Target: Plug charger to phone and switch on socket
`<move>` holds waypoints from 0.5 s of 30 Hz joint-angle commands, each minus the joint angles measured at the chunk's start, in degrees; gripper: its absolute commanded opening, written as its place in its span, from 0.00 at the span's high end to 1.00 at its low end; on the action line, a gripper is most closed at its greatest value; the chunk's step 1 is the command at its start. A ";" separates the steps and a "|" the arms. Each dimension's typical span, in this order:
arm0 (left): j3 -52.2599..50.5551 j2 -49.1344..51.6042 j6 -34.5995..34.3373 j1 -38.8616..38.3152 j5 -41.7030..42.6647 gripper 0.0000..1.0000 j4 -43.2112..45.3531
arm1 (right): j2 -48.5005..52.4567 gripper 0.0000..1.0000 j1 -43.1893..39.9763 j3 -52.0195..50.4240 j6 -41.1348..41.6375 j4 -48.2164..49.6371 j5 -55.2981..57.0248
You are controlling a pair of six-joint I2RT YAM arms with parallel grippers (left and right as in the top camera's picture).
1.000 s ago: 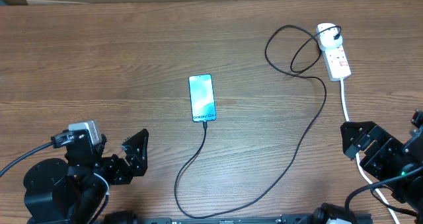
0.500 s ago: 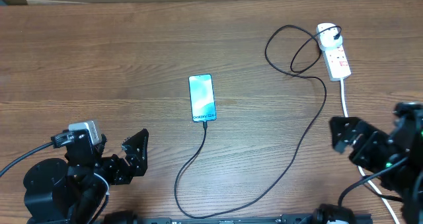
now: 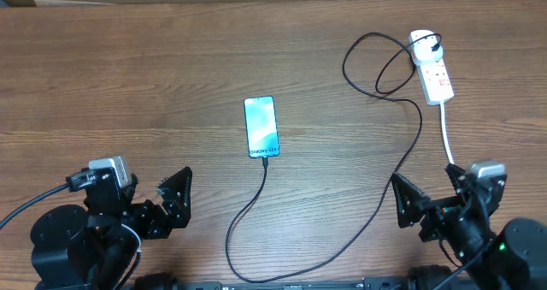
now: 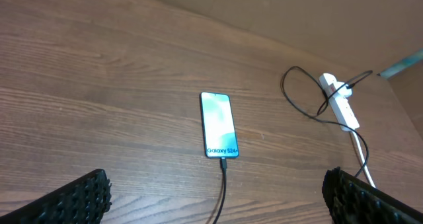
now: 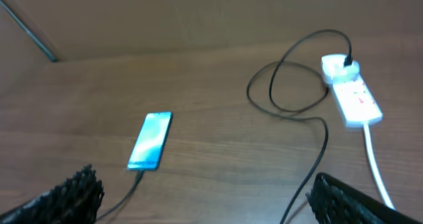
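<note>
The phone point(image 3: 261, 127) lies screen-up in the middle of the counter point(image 3: 128, 85), unmoved. The charger point(image 3: 389, 187) meets its near end and loops right and away to the white socket point(image 3: 433, 72) at the far right. The right end effector point(image 5: 208, 197) has swung in from the counter's right edge toward the cable, and like the left end effector point(image 4: 215, 197) it gapes wide, holding nothing.

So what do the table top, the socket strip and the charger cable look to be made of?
Table top: wood or wood-look laminate, matte brown with running grain; cannot tell which. Socket strip: smooth white plastic by its moulded, even look. Charger cable: black, probably a rubbery or plastic sheath, since it lies in loose loops.
</note>
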 commanded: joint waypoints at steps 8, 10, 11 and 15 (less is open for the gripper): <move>0.00 -0.09 -0.22 0.00 -0.20 0.01 0.04 | -11.93 0.00 0.09 -19.23 -5.97 17.94 1.42; 0.00 -0.09 -0.22 0.00 -0.20 0.01 0.04 | -14.01 0.00 0.07 -22.99 -6.12 22.01 1.46; 0.00 -0.09 -0.22 0.00 -0.20 0.00 0.04 | -14.80 0.00 -0.04 -24.83 -6.12 24.28 1.46; 0.00 -0.09 -0.22 0.00 -0.20 0.01 0.04 | -16.94 0.00 -0.31 -31.78 -6.05 34.23 1.38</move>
